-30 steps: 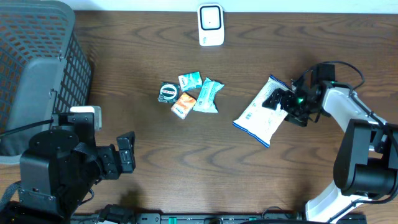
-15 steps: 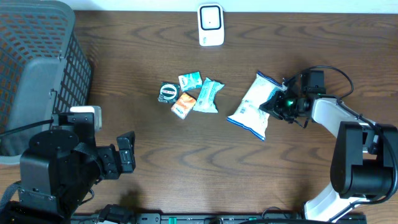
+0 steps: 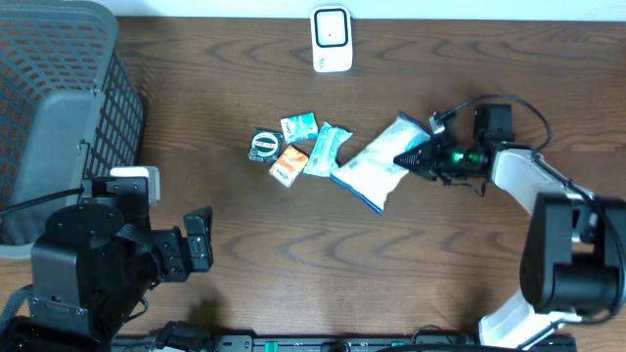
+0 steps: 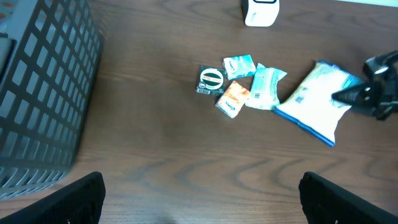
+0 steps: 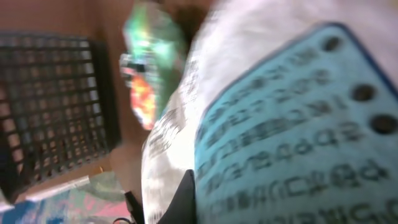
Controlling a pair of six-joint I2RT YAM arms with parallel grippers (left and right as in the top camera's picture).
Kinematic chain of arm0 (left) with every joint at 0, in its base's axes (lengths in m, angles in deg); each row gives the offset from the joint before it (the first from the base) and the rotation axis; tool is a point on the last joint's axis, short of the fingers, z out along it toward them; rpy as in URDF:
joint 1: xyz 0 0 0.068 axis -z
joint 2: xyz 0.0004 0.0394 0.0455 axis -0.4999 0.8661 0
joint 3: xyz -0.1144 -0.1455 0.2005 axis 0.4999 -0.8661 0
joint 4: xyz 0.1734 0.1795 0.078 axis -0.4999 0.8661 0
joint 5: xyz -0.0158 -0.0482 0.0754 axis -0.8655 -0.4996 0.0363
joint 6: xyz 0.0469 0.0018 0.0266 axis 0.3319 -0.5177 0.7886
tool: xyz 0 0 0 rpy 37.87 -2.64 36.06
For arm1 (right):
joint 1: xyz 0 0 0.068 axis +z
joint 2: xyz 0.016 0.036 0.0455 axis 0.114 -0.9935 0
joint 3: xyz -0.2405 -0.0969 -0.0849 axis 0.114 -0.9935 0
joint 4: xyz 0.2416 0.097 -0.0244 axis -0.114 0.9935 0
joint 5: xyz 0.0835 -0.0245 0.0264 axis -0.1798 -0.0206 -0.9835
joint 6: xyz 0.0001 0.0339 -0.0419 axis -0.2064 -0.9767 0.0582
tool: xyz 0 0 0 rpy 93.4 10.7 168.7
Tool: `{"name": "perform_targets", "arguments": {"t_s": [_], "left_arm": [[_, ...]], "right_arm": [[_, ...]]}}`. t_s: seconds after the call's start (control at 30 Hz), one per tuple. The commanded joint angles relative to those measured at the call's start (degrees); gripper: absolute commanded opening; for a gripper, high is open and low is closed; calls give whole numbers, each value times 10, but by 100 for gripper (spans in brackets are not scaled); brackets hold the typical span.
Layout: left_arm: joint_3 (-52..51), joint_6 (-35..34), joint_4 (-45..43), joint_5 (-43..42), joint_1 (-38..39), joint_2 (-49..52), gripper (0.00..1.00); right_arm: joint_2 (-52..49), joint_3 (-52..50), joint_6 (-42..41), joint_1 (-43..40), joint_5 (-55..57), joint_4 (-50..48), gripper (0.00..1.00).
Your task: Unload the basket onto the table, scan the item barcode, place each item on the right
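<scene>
While the right gripper (image 3: 411, 159) has its jaws pressed together on the 3 o'clock edge of the white-and-blue pouch (image 3: 375, 166), the pouch lies slanted just right of the table's middle. Whether it is fully lifted or drags on the wood cannot be told. In the right wrist view its printed face fills the right part of the frame, too blurred to read. In the left wrist view a small dark patch near its 9 o'clock end may be the barcode, but it is too small to be sure.

At the pouch's 9 o'clock sits a cluster of small items, the nearest a teal-and-white packet (image 3: 328, 150) almost touching the pouch's corner. The scanner (image 3: 332, 39) stands at the table's 12 o'clock edge, toward 11 o'clock from the pouch and well apart from it.

The step in hand looks like shifting the gripped pouch a little way over the table. The next move calls for letting go of it beside the cluster.

Far off at 7 o'clock the left gripper (image 3: 199, 242) hangs idle, fingers wide apart and empty, beside the dark basket (image 3: 59, 88) at 9 o'clock.
</scene>
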Motion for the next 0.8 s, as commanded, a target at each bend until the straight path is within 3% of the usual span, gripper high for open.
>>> {"name": "perform_targets", "arguments": {"t_s": [0.0, 0.1, 0.37, 0.5, 0.63, 0.67, 0.77], "left_arm": [[5, -7, 0, 1, -2, 2, 98], [5, -7, 0, 1, -2, 2, 98], [5, -7, 0, 1, -2, 2, 98], [5, -7, 0, 1, -2, 2, 98], [5, -7, 1, 1, -2, 2, 97], [5, -7, 0, 1, -2, 2, 98], [5, -7, 0, 1, -2, 2, 98]], "right_arm": [[73, 21, 26, 3, -59, -14, 1], [103, 21, 21, 2, -30, -9, 1], [107, 20, 38, 4, 145, 129, 1], [107, 20, 2, 4, 254, 188, 49], [107, 20, -17, 4, 263, 221, 91], [107, 19, -18, 4, 263, 225, 99], [107, 11, -18, 9, 263, 220, 99]]}}
